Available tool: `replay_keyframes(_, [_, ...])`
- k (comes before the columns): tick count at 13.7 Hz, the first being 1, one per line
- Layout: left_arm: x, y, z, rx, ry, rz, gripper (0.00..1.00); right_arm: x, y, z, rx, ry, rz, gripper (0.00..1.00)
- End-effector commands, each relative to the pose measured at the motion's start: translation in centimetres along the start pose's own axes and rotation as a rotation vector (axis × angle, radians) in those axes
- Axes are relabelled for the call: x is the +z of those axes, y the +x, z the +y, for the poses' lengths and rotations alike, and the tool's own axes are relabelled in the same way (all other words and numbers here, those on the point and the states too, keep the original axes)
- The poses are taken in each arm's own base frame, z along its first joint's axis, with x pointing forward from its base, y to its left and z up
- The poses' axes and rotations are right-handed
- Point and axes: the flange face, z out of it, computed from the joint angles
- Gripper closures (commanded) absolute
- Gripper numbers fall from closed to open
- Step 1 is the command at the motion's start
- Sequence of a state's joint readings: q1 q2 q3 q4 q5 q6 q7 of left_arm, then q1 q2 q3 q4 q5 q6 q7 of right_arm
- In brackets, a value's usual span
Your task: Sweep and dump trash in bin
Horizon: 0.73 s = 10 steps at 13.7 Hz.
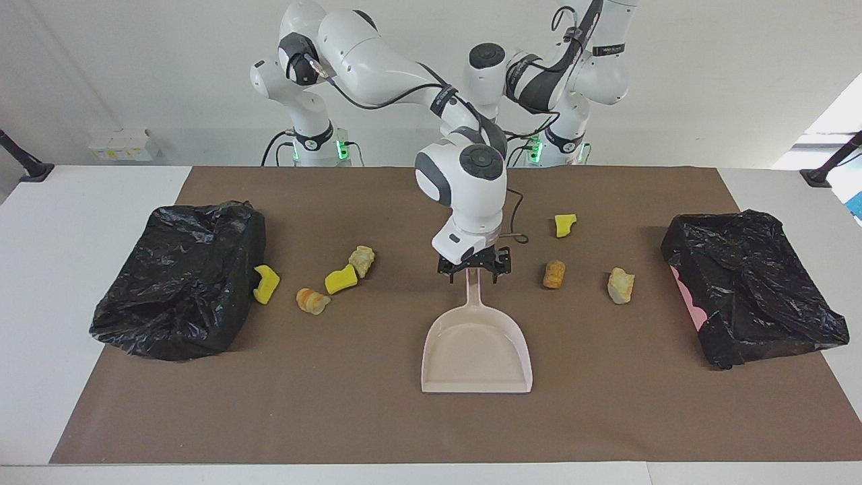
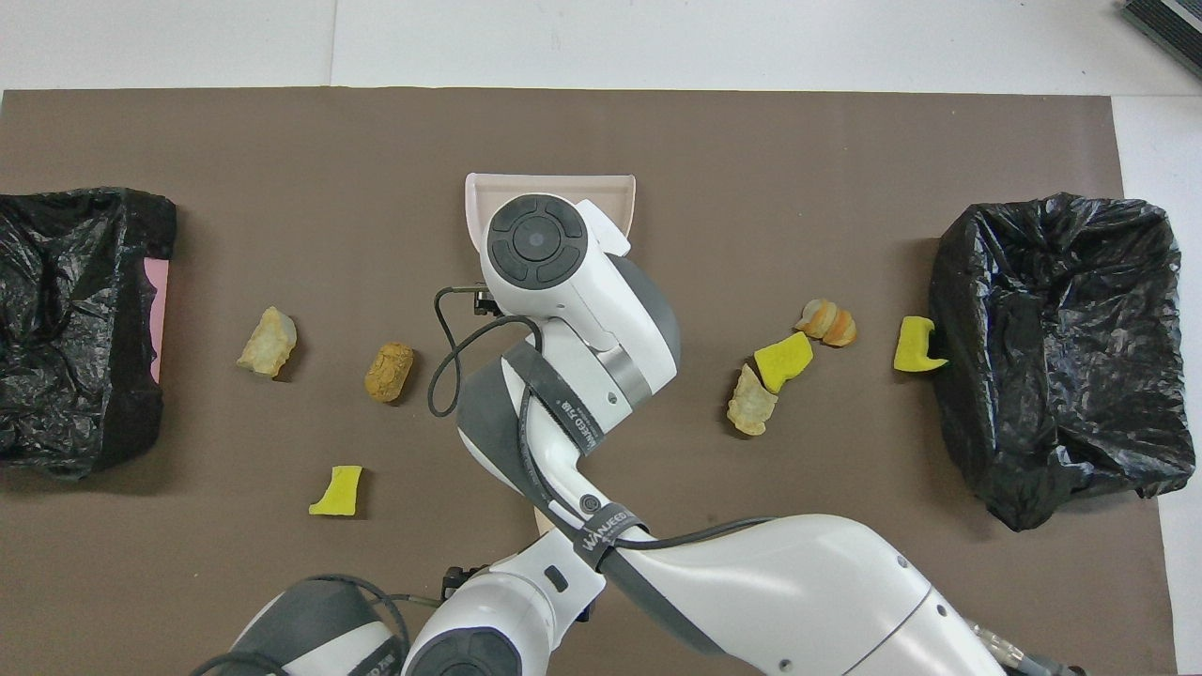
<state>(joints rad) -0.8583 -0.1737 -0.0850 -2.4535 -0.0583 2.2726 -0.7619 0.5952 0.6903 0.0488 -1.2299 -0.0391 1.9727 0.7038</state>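
Centre of the facing view: right gripper (image 1: 473, 269) is low over the top end of the dustpan (image 1: 476, 350) handle. Fingers are spread, one each side of the handle, nothing clenched yet.

- Dustpan's long axis runs straight up and down the frame, with the handle end toward the robots and the mouth toward the lower edge. The gripper sits at the handle tip, the pan below it in the frame.
- Judgement: a straight drop and squeeze should take the handle. The right arm is plainly the one placed for it.
- Left gripper is hidden under its own wrist, low centre of the overhead view, above the brush (image 2: 542, 519). It reads as released.
- Trash (image 1: 341, 279): seven lumps on the brown mat (image 1: 377, 431). Four lie toward the right arm's end near one black bin (image 1: 178, 279), three toward the left arm's end near the other bin (image 1: 751, 286). None swept.
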Motion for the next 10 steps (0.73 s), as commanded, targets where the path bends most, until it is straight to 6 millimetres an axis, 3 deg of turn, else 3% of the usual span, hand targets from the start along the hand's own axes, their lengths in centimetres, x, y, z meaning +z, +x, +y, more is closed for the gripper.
replay_keyframes(1, [1.6,-0.5,0.0,-0.035,-0.001,-0.011,0.03,0.8,-0.7,0.6,-0.031,-0.032,0.003,0.10])
replay_keyframes(2, [1.8,-0.8,-0.3,-0.035,0.005,-0.016,0.09,0.7,-0.7,0.6,-0.037,-0.036,0.010,0.19])
replay_keyframes(3, [1.9,-0.8,-0.4,-0.038,0.008,-0.019,0.17,0.7,-0.6,0.6,-0.040,-0.037,0.013,0.38])
replay_keyframes(4, [1.8,-0.8,-0.5,-0.042,0.009,-0.020,0.28,0.8,-0.7,0.6,-0.045,-0.038,0.012,0.66])
replay_keyframes(6, [1.9,-0.5,-0.7,-0.050,0.015,-0.026,0.56,1.0,-0.6,0.8,-0.077,-0.038,0.009,0.91])
replay_keyframes(7, [1.8,-0.3,-0.8,-0.053,0.015,-0.028,0.70,1.1,-0.8,0.6,-0.089,-0.039,0.006,0.98])
replay_keyframes(8, [1.9,-0.2,-0.8,-0.051,0.018,-0.031,0.85,1.1,-0.8,0.6,-0.089,-0.039,0.006,0.98])
replay_keyframes(9, [1.9,-0.2,-1.0,-0.050,0.026,-0.040,0.99,1.1,-0.8,0.7,-0.088,-0.035,0.002,0.91])
replay_keyframes(10, [1.9,0.3,-1.4,-0.068,0.033,-0.049,1.00,1.2,-0.9,0.6,-0.089,-0.032,-0.002,0.85])
